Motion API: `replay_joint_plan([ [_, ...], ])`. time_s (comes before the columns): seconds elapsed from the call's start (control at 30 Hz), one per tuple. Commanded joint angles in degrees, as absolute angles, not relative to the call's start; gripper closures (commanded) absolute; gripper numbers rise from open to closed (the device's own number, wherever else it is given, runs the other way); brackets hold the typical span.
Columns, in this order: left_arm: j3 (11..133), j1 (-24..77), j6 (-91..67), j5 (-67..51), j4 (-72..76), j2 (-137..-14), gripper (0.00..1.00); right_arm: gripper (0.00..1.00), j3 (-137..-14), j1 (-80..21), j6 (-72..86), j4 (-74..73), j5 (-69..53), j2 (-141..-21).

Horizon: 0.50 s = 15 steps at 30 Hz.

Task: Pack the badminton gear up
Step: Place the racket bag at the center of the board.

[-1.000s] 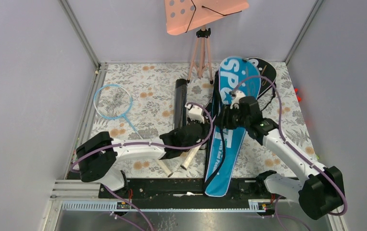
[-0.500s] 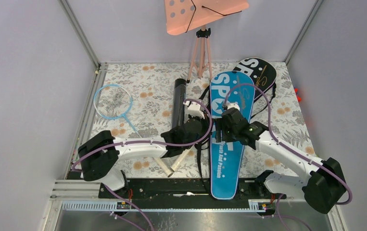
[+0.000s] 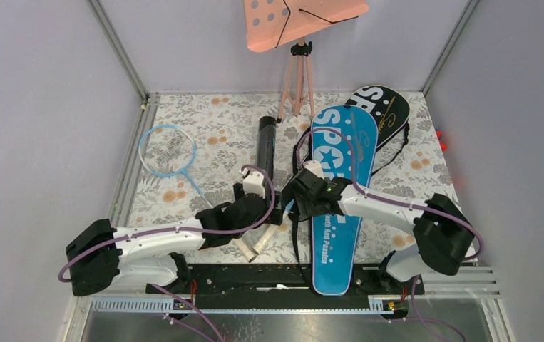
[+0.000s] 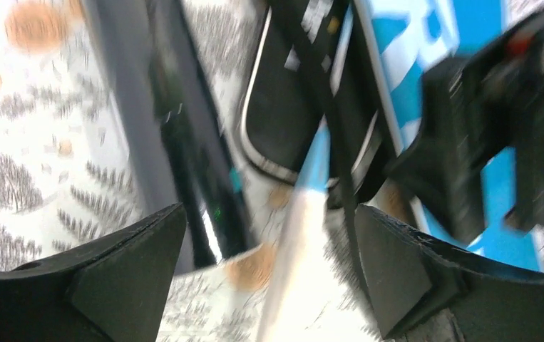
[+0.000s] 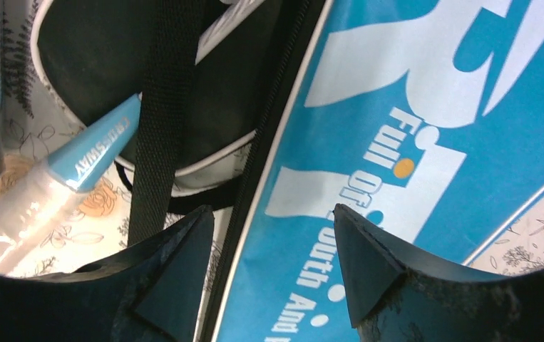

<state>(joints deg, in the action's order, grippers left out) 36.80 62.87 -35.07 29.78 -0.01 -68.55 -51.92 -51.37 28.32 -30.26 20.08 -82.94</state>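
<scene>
The blue SPORT bag (image 3: pixel 336 153) lies flat down the middle, over part of the black bag (image 3: pixel 384 105). My right gripper (image 3: pixel 301 208) (image 5: pixel 272 214) hangs open over the blue bag's (image 5: pixel 411 107) left edge and its black strap (image 5: pixel 160 107), gripping nothing. My left gripper (image 3: pixel 274 215) (image 4: pixel 269 221) is open just left of it. A pale racket handle (image 4: pixel 294 249) (image 5: pixel 33 206) runs under its gap, unpinched. Two such handles (image 3: pixel 254 246) stick out towards the near edge. The black tube (image 3: pixel 265 146) (image 4: pixel 183 142) lies left of the bags. A light-blue racket (image 3: pixel 168 151) rests far left.
A pink perforated board on a tripod (image 3: pixel 299 68) stands at the back centre. The floral mat (image 3: pixel 212 121) ends at grey walls on the left, back and right. A black rail (image 3: pixel 254 278) with the arm bases runs along the near edge.
My left gripper has opened and its arm has drawn back to the near left. My right gripper opened wider and moved left to the blue bag's left edge. The blue bag now lies flat.
</scene>
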Motion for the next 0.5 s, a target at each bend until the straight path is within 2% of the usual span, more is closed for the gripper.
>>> replay_joint_plan([
  [0.0, 28.59, 62.06, -38.52, 20.24, 1.94, -62.89, 0.03, 0.32, -55.12, -52.04, 31.76, -28.76, 25.14, -86.75],
  [0.17, 24.77, 62.05, -37.32, 15.21, 4.15, -60.13, 0.05, 0.38, -57.11, -52.06, 33.53, -32.71, 30.73, -90.58],
  [0.33, 25.46, 62.05, -35.82, 12.86, 3.76, -62.4, 0.11, 0.42, -57.33, -52.11, 34.33, -33.4, 30.85, -92.94],
  [0.37, 26.0, 62.12, -35.51, 12.37, 3.58, -63.15, 0.12, 0.45, -57.43, -52.07, 34.42, -33.67, 30.96, -93.04],
  [0.43, 27.09, 62.14, -35.11, 11.77, 2.88, -64.97, 0.15, 0.56, -57.22, -52.12, 34.63, -33.74, 31.73, -92.6],
  [0.47, 27.61, 62.14, -34.88, 11.62, 2.66, -65.82, 0.16, 0.65, -57.0, -52.16, 34.78, -33.7, 32.09, -92.17],
])
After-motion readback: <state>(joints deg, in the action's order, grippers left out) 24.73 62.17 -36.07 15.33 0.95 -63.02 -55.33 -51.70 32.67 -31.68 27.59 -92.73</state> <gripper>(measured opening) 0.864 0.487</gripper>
